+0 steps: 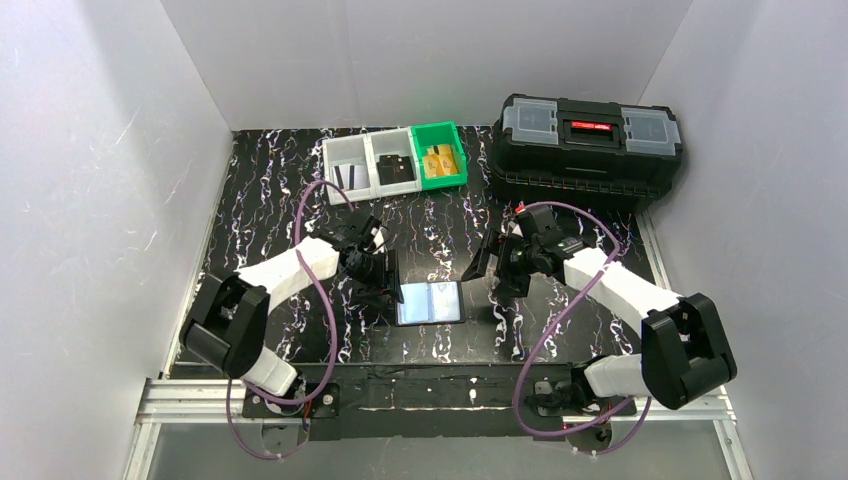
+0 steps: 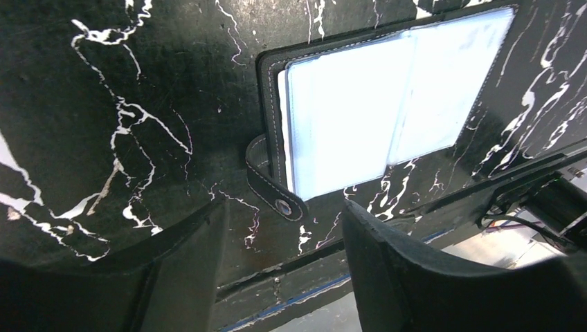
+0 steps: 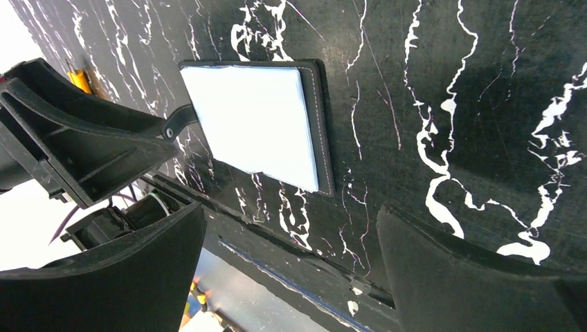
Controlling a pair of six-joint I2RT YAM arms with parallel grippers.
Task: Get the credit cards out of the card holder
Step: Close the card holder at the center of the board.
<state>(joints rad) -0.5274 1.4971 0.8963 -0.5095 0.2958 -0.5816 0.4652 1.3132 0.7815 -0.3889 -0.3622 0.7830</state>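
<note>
Closest to me, the card holder [image 2: 374, 104] lies opened flat on the table [image 1: 450, 230] just inside its near edge, between my two arms, with its snap strap [image 2: 273, 187] sticking out on the left side. Both clear pockets show up pale and blank through either wrist camera. I see no card colour in them, though the glare could hide a thin one. The left gripper [image 2: 284, 214] hangs just beside the strap side with its fingers apart and nothing between them. The right gripper [image 3: 291, 221] hangs off the other edge, spread wide and also empty. Further back, the credit cards sit in the row of small bins: a white card with black stripe [image 1: 347, 176] in the left grey bin [image 1: 340, 193], a black card [image 1: 396, 170] in the middle grey bin [image 1: 398, 189], and gold-orange cards [image 1: 441, 160] in the green bin [image 1: 443, 183]. The black toolbox [image 1: 588, 140] stands farthest, shut. I judge the job nearly or fully done; what remains is checking the pockets.
</note>
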